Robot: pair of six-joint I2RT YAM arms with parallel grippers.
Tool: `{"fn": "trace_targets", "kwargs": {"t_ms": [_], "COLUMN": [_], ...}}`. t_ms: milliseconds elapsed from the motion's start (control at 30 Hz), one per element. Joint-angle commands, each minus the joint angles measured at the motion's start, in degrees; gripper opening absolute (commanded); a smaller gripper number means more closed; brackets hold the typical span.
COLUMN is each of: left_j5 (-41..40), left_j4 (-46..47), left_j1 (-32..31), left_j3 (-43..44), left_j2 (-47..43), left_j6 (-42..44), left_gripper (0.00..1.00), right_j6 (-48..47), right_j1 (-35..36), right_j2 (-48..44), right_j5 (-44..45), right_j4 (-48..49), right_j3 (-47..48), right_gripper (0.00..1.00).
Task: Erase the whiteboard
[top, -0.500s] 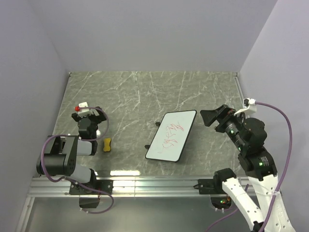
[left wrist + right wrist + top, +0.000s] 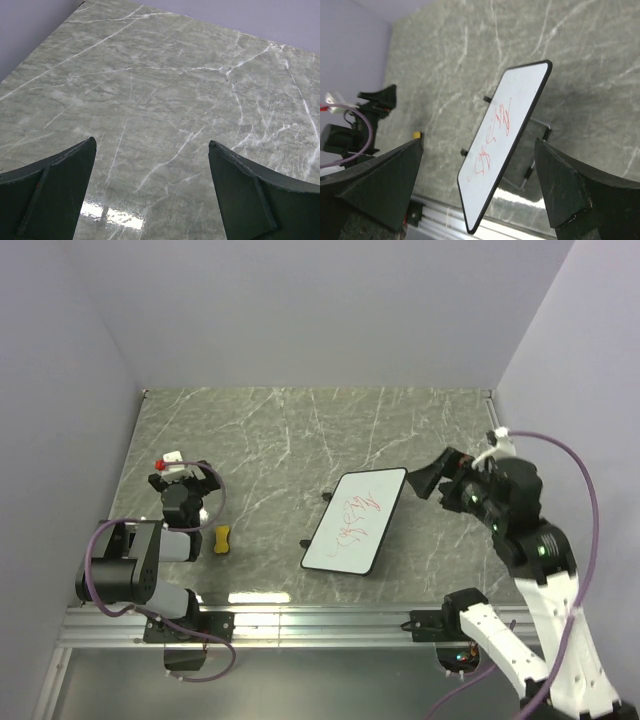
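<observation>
Scribbled whiteboard (image 2: 355, 521) sits mid-table, both pincers spread wide with nothing in them.

The board rests on small black feet on the grey marbled table (image 2: 280, 430), a little right of centre and turned at a slant, with red scribbles (image 2: 360, 512) running along its face. The right gripper (image 2: 430, 482) hangs just beside the board's far right corner, apart from it, its jaws released and pointing left toward it. The left gripper (image 2: 185, 478) is well off at the left side, its jaws also released over bare table. A small yellow eraser (image 2: 222, 539) lies just near-right of the left gripper, well apart from the board.
</observation>
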Motion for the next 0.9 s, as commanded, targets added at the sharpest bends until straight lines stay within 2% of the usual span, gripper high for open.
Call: {"fn": "trace_targets", "kwargs": {"t_ms": [0, 33, 67, 100, 133, 167, 200, 233, 267, 300, 333, 400, 533, 700, 867], "left_j5": [1.4, 1.1, 1.9, 5.6, 5.5, 3.1, -6.4, -11.1, -12.7, -10.3, -7.3, -0.7, -0.7, 5.1, 4.0], "left_j4": [3.7, 0.7, -8.3, -20.0, -40.4, -47.9, -56.4, -69.2, -86.2, -90.8, -93.3, -92.2, -99.1, -100.7, -107.2], "left_j1": [-0.2, -0.4, -0.5, -0.5, -0.5, -0.5, -0.4, 0.0, 0.3, 0.3, 0.3, 0.3, -0.4, -1.0, -1.3], "left_j3": [0.1, 0.6, 5.7, 10.8, 22.0, 27.2, 33.0, 46.6, 52.7, 57.2, 61.8, 62.2, 61.7, 54.6, 47.7], "left_j2": [-0.8, -1.2, -3.0, -7.3, -7.8, -5.6, -3.7, -1.1, 5.1, 7.5, 9.6, 8.6, 5.2, -4.4, -10.5], "left_j6": [0.7, 1.2, 1.6, 1.9, 0.4, -3.0, -15.9, -21.5, -23.7, -24.1, -21.5, -19.5, -24.8, -26.0, -27.5], "left_gripper": [0.99, 0.99, 0.99, 1.00, 1.00, 0.99, 0.99, 0.99, 0.99, 0.99, 0.99, 0.99, 0.99, 0.99, 0.99], "right_j6": [-2.1, -2.1, -2.2, -1.9, -1.5, -0.7, -0.4, 0.0, 0.0, -0.3, -0.5, -0.1, 0.3, 1.0, 1.4], "right_j1": [0.0, 0.0, 0.0, -0.1, 0.0, -0.2, -0.2, -0.1, -0.1, 0.1, 0.1, 0.0, 0.3, 0.3, 0.4], "right_j2": [9.0, 10.1, 10.8, 11.0, 10.5, 9.6, 8.0, 7.7, 7.9, 8.5, 9.5, 10.3, 10.3, 7.7, 8.3], "right_j5": [-3.1, -4.0, -4.7, -4.7, -4.6, -4.0, -3.8, -4.6, -5.7, -7.1, -10.4, -12.1, -13.8, -13.7, -11.2], "right_j4": [-9.3, -11.0, -11.4, -11.3, -10.1, -9.4, -8.4, -6.6, -6.0, -5.3, -4.1, -3.5, -3.0, -3.4, -3.9], "right_j3": [6.5, 7.2, 7.6, 7.4, 7.0, 6.6, 5.9, 5.3, 4.9, 3.8, 2.7, 2.2, 1.6, -0.3, -2.8], "right_gripper": [1.00, 1.00, 1.00, 1.00, 1.00, 1.00, 1.00, 1.00, 1.00, 1.00, 1.00, 1.00, 1.00, 1.00, 0.96]}}
